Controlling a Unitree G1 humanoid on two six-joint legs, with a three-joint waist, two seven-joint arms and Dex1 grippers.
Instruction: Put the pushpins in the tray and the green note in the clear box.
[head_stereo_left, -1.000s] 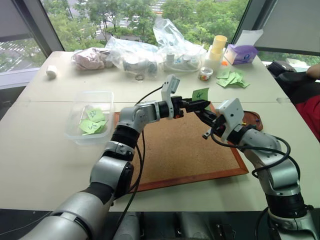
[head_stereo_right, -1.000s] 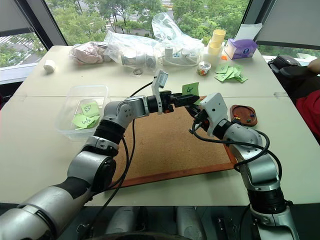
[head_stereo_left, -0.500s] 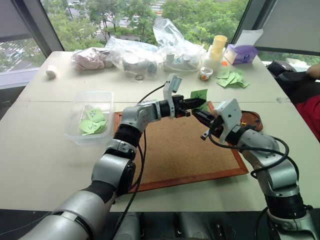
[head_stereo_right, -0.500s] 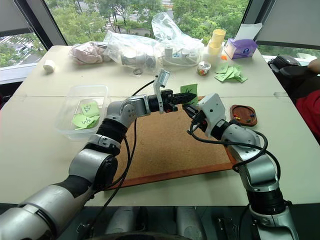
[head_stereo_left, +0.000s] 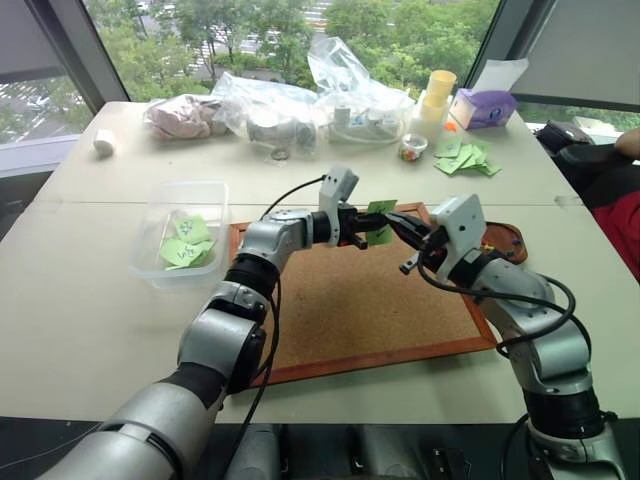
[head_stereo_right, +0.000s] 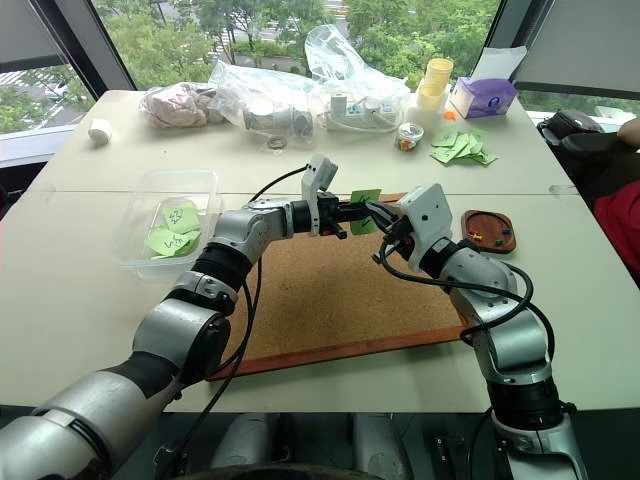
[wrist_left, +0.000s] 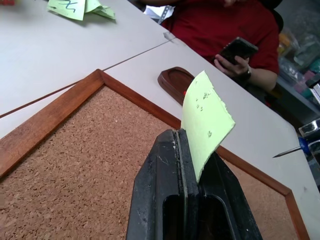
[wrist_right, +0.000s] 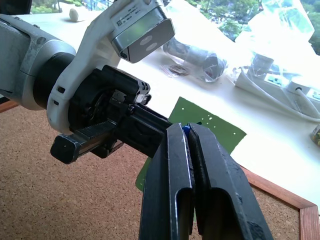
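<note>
At the left of the frame the clear box (head_stereo_left: 181, 233) sits on the table with a few green slips in it. Near the centre, above the corkboard (head_stereo_left: 340, 300), the left gripper (head_stereo_left: 372, 222), open a second ago, has now pinched the green note (head_stereo_left: 380, 221). Just to its right the right gripper (head_stereo_left: 397, 222), jaws pressed together on what looks like a blue pushpin (wrist_right: 186, 128), holds it clear of the note, so pin and paper are already parted; the tray (head_stereo_right: 488, 230) waits farther right.
</note>
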